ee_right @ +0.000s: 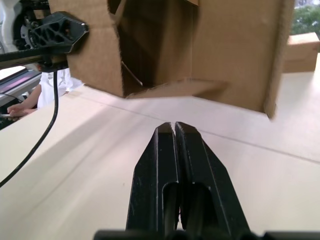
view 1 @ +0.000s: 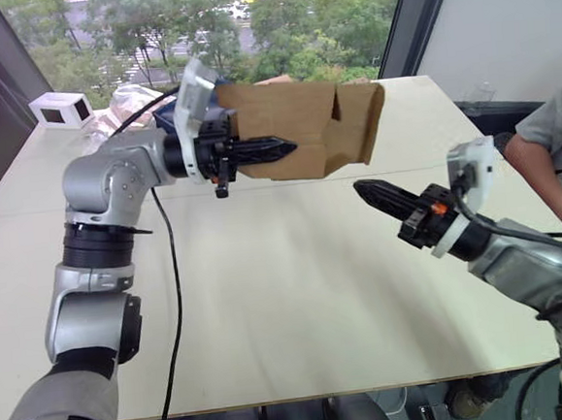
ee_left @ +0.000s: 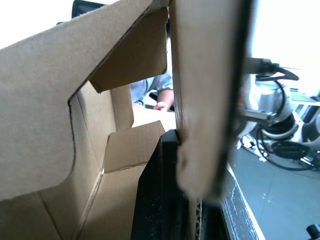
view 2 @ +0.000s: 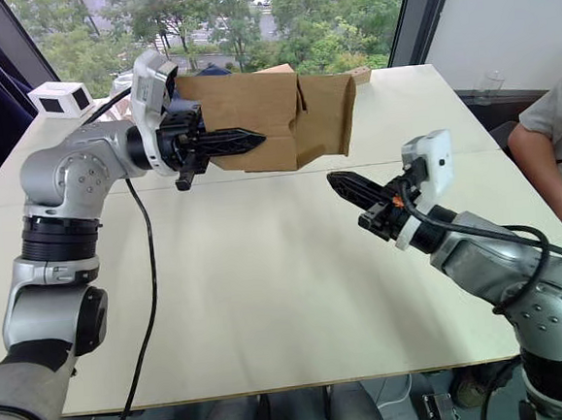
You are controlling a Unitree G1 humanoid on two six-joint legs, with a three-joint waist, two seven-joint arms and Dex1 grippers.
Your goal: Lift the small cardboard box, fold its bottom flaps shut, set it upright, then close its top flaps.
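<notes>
Gripping small cardboard box (view 1: 299,126) aloft – left gripper (view 1: 274,150); right gripper (view 1: 369,193) closed, empty.

Silver-grey jointed arms with black collars; white wrist housings; black pointed end effectors; black cable along the left arm (view 1: 98,234).

The small cardboard box (view 1: 299,129) is plain brown all over, no print, and the inside looks the same tan. Both the left gripper (view 1: 281,150) and the right gripper (view 2: 342,184) have black fingers, with a bit of orange at the right one's base. Table (view 1: 298,296) is a pale cream. At 11 o'clock there's a little white box (view 1: 61,108) with dark panels.
</notes>
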